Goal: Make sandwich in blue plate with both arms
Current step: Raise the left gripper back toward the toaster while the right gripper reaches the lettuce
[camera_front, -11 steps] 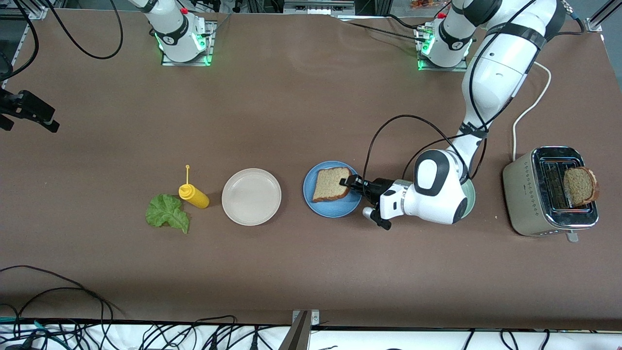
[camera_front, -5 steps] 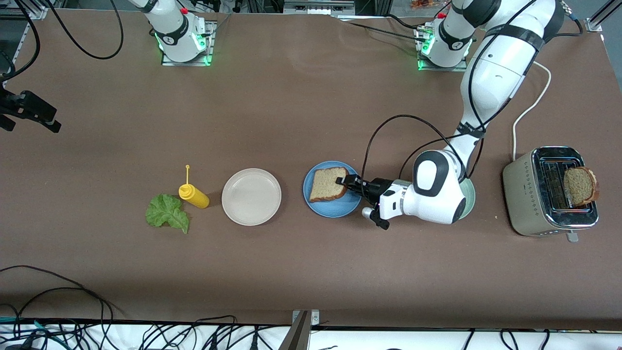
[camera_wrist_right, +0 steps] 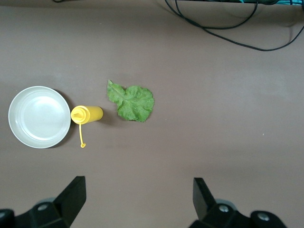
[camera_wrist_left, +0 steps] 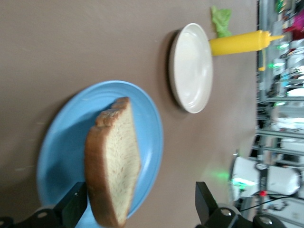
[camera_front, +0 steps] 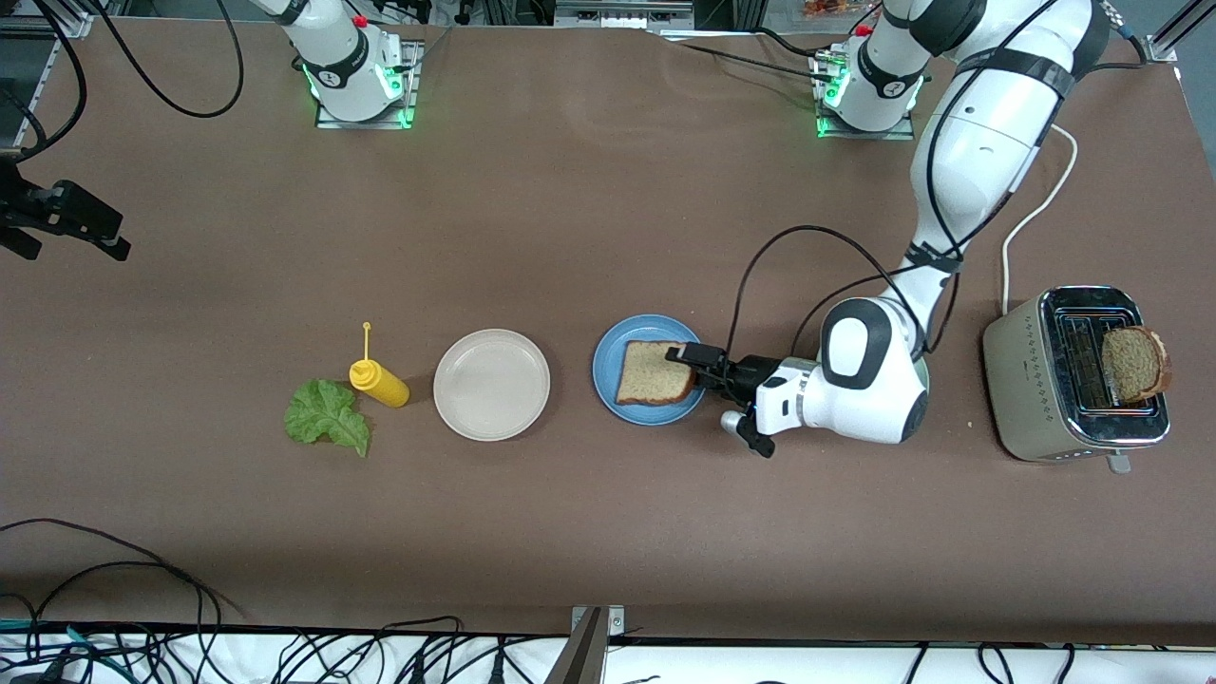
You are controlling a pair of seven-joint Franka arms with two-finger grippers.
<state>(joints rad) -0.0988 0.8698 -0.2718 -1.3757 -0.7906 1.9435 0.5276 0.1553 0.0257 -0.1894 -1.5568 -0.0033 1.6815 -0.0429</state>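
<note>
One slice of brown-crusted bread (camera_front: 654,372), just let go, is still tilted over the blue plate. My left gripper (camera_front: 692,369) is low at the plate's edge toward the left arm's end, open and holding nothing. In the left wrist view the bread (camera_wrist_left: 114,166) is tilted above the plate (camera_wrist_left: 61,142) between my spread jaws (camera_wrist_left: 140,209), close to one finger (camera_wrist_left: 76,209). The lettuce leaf (camera_front: 326,415) lies on the table toward the right arm's end. My right gripper (camera_front: 85,223) is open and empty, high over that end of the table (camera_wrist_right: 137,204), with the lettuce (camera_wrist_right: 133,102) below it.
A second bread slice (camera_front: 1135,363) sticks out of the silver toaster (camera_front: 1045,380) at the left arm's end. A beige-white plate (camera_front: 491,384) and a yellow squeeze bottle (camera_front: 378,382) sit between the lettuce and the blue plate. A mint-green plate (camera_front: 922,366) is mostly hidden under the left arm.
The bread slice, held tilted over the blue plate before, has just been let go and is still tilted above it. My left gripper has opened and drawn back slightly. The right gripper has shifted a little.
</note>
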